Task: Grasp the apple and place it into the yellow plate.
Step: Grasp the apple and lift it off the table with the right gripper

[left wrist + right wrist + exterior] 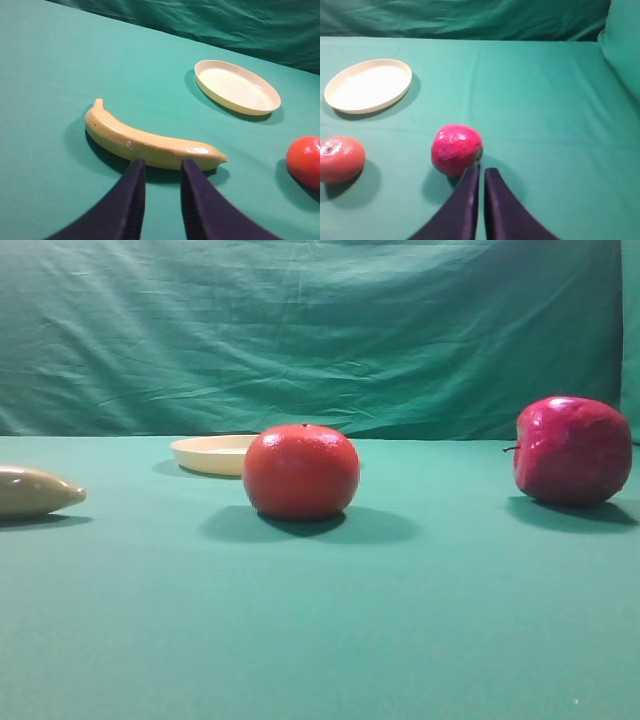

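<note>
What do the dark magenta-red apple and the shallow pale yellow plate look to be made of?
The dark magenta-red apple looks like a glossy moulded replica, probably plastic or coated foam: bright highlights sit on a slightly crinkled skin, though real waxed fruit cannot be ruled out. The shallow pale yellow plate looks like smooth, rigid plastic or melamine with a soft sheen, uniformly coloured with a thin, even rim.

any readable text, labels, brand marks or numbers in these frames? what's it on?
None readable in any view.
The banana carries one small pale mark on its side, too small to tell whether it is a character or a scuff.
The apple, the red tomato-like fruit, the yellow plate and the green cloth bear no lettering or stickers.
</note>
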### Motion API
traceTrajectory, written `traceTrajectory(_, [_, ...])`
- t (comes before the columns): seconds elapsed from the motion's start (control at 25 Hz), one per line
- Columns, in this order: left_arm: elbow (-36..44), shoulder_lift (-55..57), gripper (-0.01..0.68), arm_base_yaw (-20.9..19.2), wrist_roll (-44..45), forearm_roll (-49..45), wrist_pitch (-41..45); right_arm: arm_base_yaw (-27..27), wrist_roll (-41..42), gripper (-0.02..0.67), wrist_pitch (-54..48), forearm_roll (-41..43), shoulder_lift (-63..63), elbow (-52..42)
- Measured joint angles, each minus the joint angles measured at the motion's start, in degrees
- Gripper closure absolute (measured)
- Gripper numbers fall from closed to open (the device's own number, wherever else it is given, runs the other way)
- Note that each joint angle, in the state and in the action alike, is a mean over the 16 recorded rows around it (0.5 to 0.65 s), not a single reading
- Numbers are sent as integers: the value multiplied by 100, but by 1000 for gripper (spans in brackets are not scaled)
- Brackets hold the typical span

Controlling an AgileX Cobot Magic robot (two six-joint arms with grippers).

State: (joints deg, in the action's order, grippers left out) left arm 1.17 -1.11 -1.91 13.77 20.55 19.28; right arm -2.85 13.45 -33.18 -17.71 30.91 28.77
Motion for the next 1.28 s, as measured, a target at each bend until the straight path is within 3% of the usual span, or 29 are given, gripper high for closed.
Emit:
traceTrajectory(0.36, [0,0,516,0,6,0,0,-42,762,649,-393,-417,1192,602])
traceTrajectory(0.68, [0,0,516,0,10,0,0,-520,763,649,-511,-519,2498,1131])
traceTrajectory(0.92, [0,0,516,0,10,0,0,-1065,274,649,-474,-77,3438,1572])
traceTrajectory(1.28, [0,0,516,0,10,0,0,-1722,-1312,623,-762,1602,4567,2402])
